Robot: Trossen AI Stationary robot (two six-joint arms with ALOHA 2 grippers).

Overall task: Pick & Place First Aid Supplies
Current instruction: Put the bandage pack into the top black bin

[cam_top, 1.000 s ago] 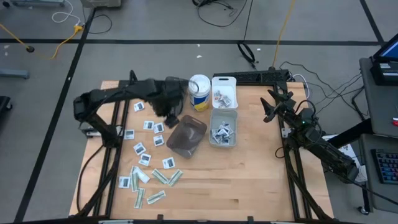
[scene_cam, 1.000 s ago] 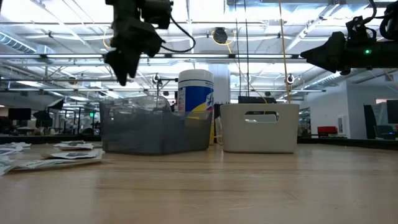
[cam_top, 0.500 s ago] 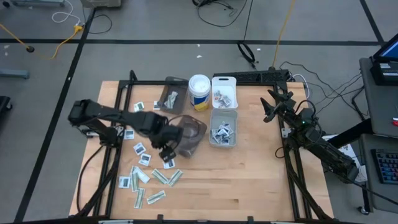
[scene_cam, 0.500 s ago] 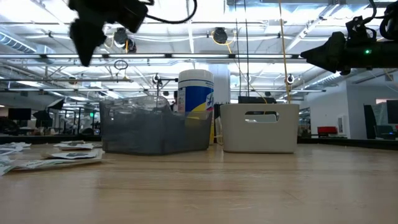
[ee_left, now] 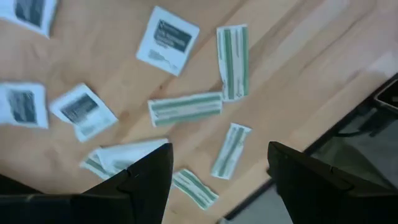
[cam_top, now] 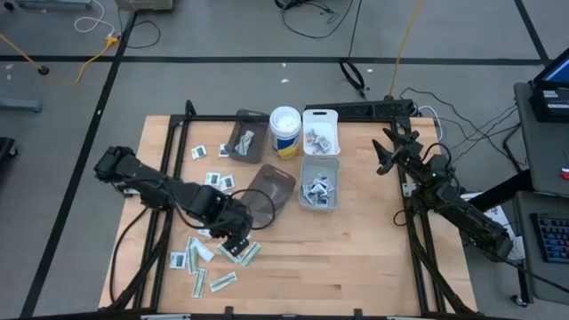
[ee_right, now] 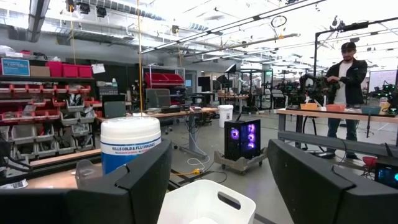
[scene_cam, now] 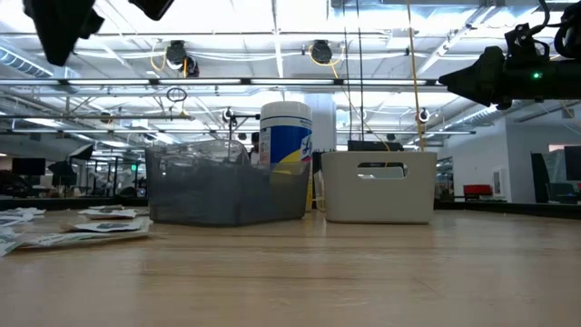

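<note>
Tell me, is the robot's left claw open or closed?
Open. The left gripper hangs over the strips with a wide gap between its fingers, holding nothing.

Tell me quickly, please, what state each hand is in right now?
Left hand: open, holding nothing, above the loose packets on the table.
Right hand: open, holding nothing, parked at the table's right edge.

High view looks straight down on the table (cam_top: 356, 258); low view looks level across it. Both share the canister (cam_top: 284, 132) (scene_cam: 286, 159). Left wrist view looks down, close over packets (ee_left: 185, 108); right wrist view faces the room.
</note>
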